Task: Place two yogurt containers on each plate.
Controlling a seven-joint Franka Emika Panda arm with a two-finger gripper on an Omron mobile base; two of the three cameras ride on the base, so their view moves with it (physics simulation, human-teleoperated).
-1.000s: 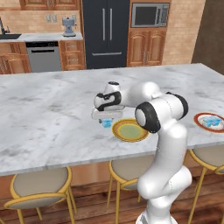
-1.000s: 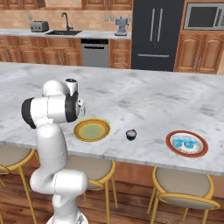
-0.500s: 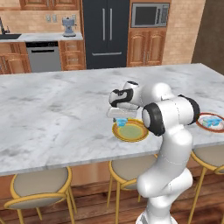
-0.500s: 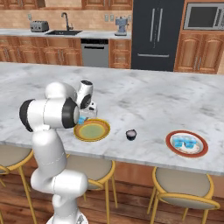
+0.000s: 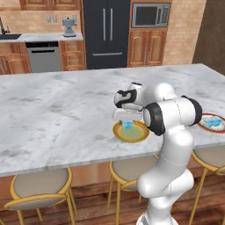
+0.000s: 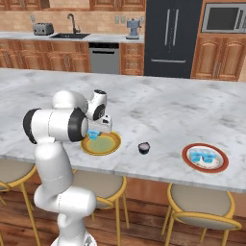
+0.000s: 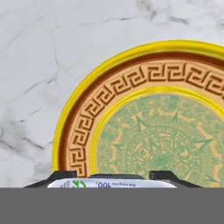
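My gripper (image 5: 127,119) hangs just above the golden-yellow-rimmed plate (image 5: 141,136), shut on a pale-blue-and-white yogurt container (image 5: 127,125). From the right base the same gripper (image 6: 94,131) holds the tub (image 6: 92,134) over the plate's (image 6: 108,146) left part. In the hand view the tub's printed top (image 7: 111,183) sits between the fingertips (image 7: 65,175), over the plate's patterned rim (image 7: 83,127). A dark round yogurt cup (image 6: 143,147) stands on the counter right of this plate. The red-orange-rimmed plate (image 6: 188,150) carries two pale-blue tubs (image 6: 202,157).
The plates lie near the front edge of a long marble island (image 5: 52,114). Round stools (image 6: 202,202) stand under that edge. Cabinets, a sink and a dark fridge line the far wall.
The arm has swung right and toward the counter's front edge, carrying the pale-blue tub from beside the yellow plate to just over it. The jaws stay closed on the tub.
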